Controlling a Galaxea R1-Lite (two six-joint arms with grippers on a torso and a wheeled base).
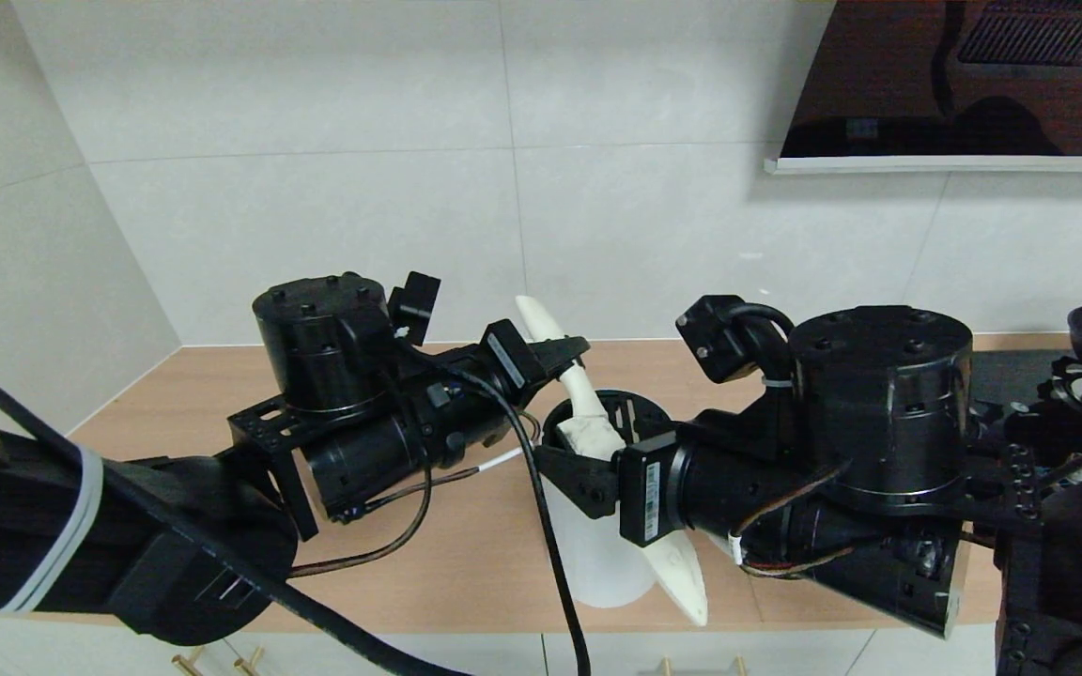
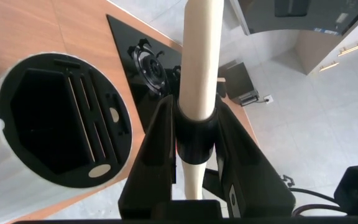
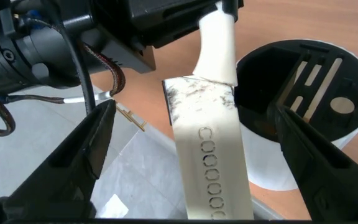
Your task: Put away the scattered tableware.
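Head view, centre frame: cream knife held tilted. Its handle points to the upper middle and its blade runs down toward the lower right.

Left gripper is clenched on the handle. In the left wrist view the handle rises between the two black fingers and is clamped tight.

Right gripper is spread wide and grasps nothing. One finger stands on each side of the perforated blade, both clear of it.

White holder stands upright on the wooden counter, lower centre of the head view, near the front edge. It has a black slotted insert in its top.

The blade is outside the holder. In the head view it crosses in front of the holder's wall, with the tip showing at the holder's lower right. In the right wrist view the blade sits just beside the holder's opening, not in any slot. Cannot tell whether the knife touches the rim.

Black hob is on the counter at the right of the frame. A dark hood hangs at the upper right against the tiled wall.
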